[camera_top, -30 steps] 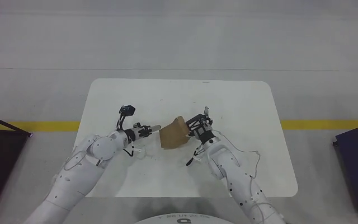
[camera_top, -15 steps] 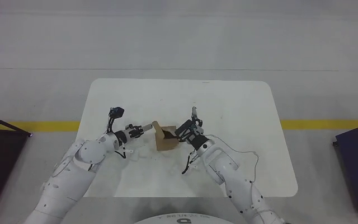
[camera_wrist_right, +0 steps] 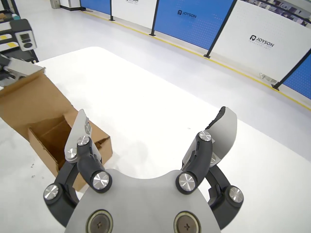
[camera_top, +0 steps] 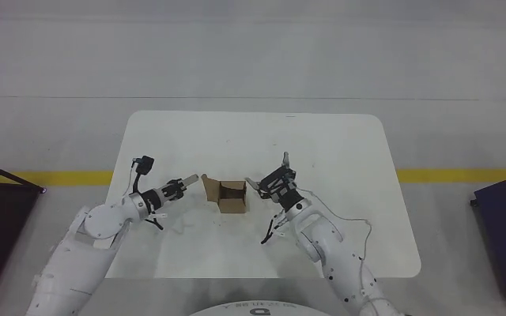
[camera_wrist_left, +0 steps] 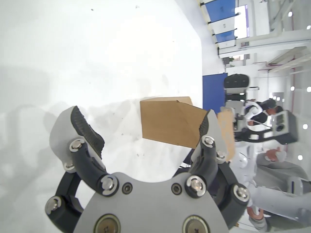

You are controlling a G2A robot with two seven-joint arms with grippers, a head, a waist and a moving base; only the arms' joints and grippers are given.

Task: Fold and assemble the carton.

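1. There was one carton (camera_top: 228, 195), brown cardboard, on one white table (camera_top: 340, 158), with two grippers flanking it.
2. The carton stood on the table between the two grippers with its mouth open upward. One flap rose on the side toward the left gripper (camera_top: 190, 182).
3. The left arm lay low across the table, its gripper pointing at the carton's flap side. In the left wrist view the left gripper (camera_wrist_left: 143, 116) was spread wide and held nothing. The carton (camera_wrist_left: 170, 122) sat just ahead of its fingertips, and whether a finger touched the flap could not be told.
4. The right arm came in from the opposite side, bent at the elbow. Its right gripper (camera_top: 265, 183) was just beside the carton's other wall.
5. In the right wrist view the right gripper (camera_wrist_right: 153, 112) was also spread wide and held nothing. One finger (camera_wrist_right: 77, 132) covered part of the carton's (camera_wrist_right: 36, 112) near wall, and the open hollow lay just beyond that fingertip.
6. Beyond the right gripper stood blue and white partition panels (camera_wrist_right: 194, 20). A yellow floor line (camera_wrist_right: 218, 61) ran along their feet.
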